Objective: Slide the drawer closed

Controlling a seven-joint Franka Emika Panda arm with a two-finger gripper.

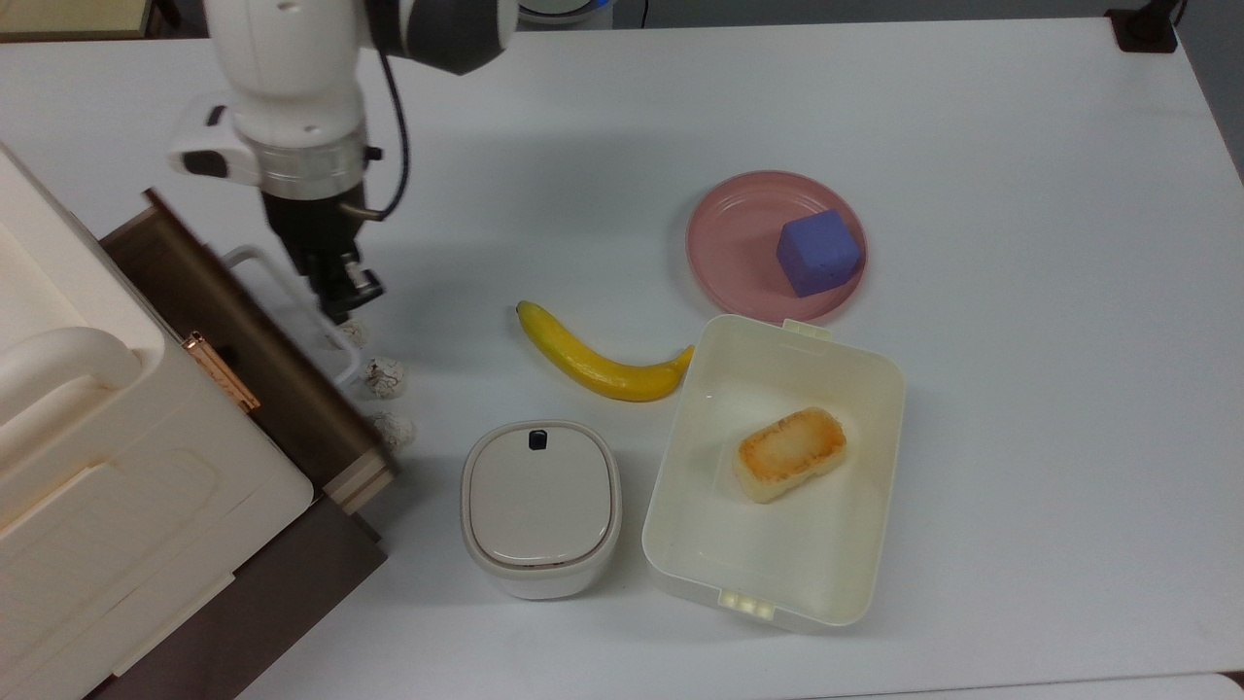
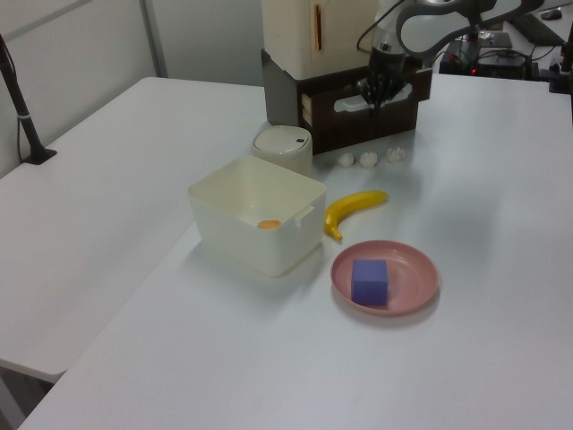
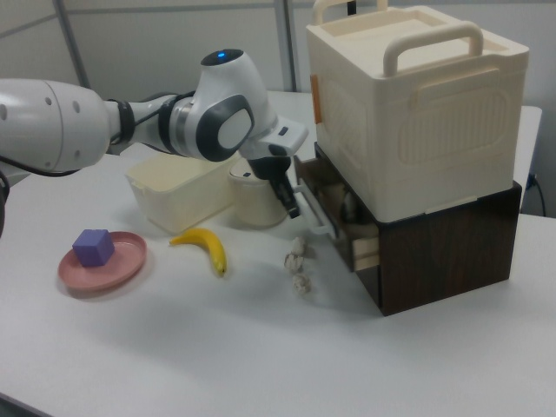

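The drawer (image 1: 243,340) sits partly open in the dark base under the cream cabinet (image 1: 97,467). Its dark brown front panel faces the table, and a thin strip of light wood (image 1: 355,481) still sticks out at one end. My gripper (image 1: 340,292) is shut, with its tips pressed against the white loop handle (image 1: 243,255). In the left view the gripper (image 2: 372,94) touches the drawer front (image 2: 358,121). In the right view the gripper (image 3: 293,208) points down at the handle in front of the drawer (image 3: 339,217). The drawer's inside is partly hidden.
Three small white lumps (image 1: 384,377) lie just in front of the drawer. A banana (image 1: 593,360), a round lidded container (image 1: 539,506), a cream lunch box (image 1: 875,389) holding bread, and a pink plate (image 1: 729,243) with a purple cube (image 1: 818,253) lie to the top view's right.
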